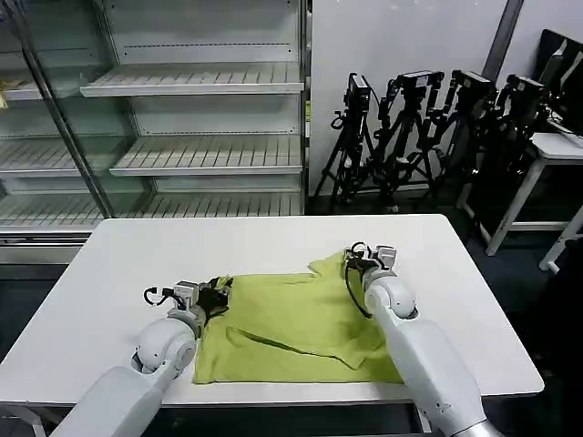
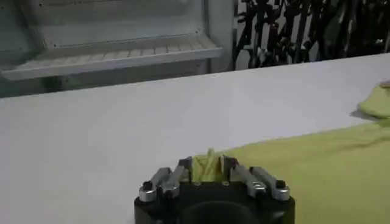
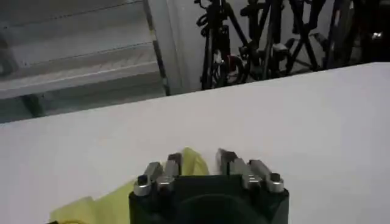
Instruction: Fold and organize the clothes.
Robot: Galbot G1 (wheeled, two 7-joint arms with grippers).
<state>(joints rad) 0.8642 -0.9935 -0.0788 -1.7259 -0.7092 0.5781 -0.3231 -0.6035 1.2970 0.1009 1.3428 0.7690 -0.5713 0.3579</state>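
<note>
The clothes, one plain lime-green T-shirt point(image 1: 291, 328), lie partly folded on the white table point(image 1: 228, 241), near its front edge. My left gripper point(image 1: 219, 293) is at the shirt's left edge; in the left wrist view it point(image 2: 207, 163) is shut on a pinched ridge of the green fabric point(image 2: 329, 170). My right gripper point(image 1: 357, 259) is at the shirt's far right corner. In the right wrist view it point(image 3: 200, 157) is shut, and a raised fold of the shirt point(image 3: 191, 163) sits against one finger, with bare table showing beside the other.
Empty glass-fronted shelves point(image 1: 200, 82) stand behind the table at the left. Black camera tripods point(image 1: 419, 118) cluster behind it at the right, beside another white table point(image 1: 556, 146). Bare tabletop stretches beyond and to both sides of the shirt.
</note>
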